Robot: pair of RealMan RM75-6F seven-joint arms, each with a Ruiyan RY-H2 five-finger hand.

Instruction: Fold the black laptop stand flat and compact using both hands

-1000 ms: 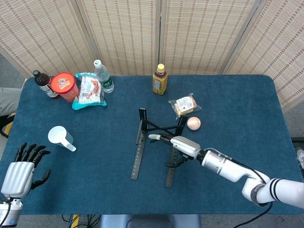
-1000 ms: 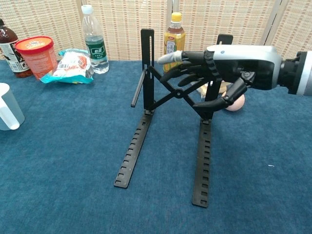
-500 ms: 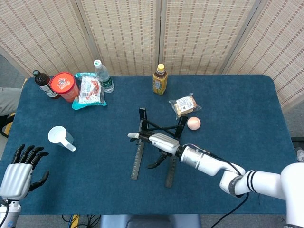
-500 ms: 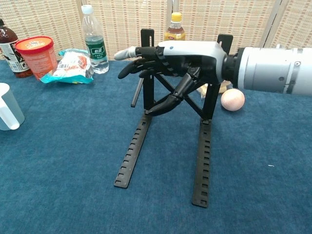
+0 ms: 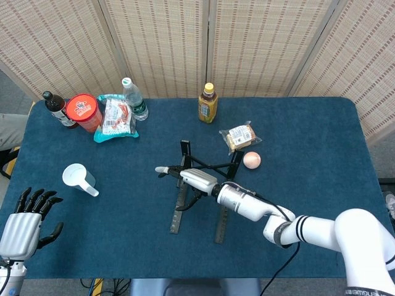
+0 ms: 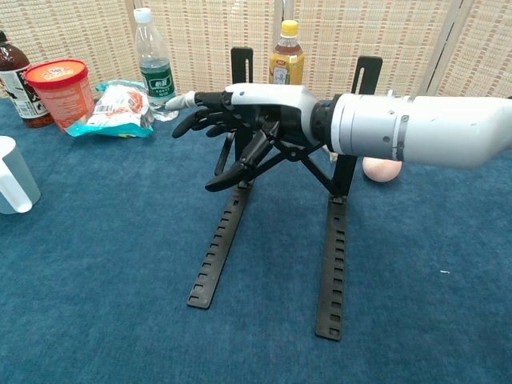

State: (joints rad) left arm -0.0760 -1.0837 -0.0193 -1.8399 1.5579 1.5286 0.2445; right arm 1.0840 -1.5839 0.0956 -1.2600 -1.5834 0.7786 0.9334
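Over the middle of the table, the right hand [image 6: 244, 120] reaches across the black laptop stand [image 6: 276, 196], fingers spread and lightly curled, nothing in its grasp; the chest view shows it level with the stand's crossed struts, fingertips past the left-side upright, though whether any finger touches the frame cannot be told. The stand sits directly beneath and behind that hand, unfolded, two long notched rails flat on the blue cloth and two uprights rising at the far end, joined by a thin scissor brace. Off near the table's front corner, well apart from the stand, the left hand [image 5: 24, 225] hangs palm-open, fingers fanned, holding nothing. The stand looks like rigid metal or hard plastic: light, stiff, unlikely to bend, but likely to skate on the cloth if pushed from one side only. Its hinges probably resist a little, so a firm hold on each upright or rail, one hand per side, seems the sensible place to grip, squeezing the two halves toward each other. The thin cross struts look a poor handhold and could trap a finger as they close.
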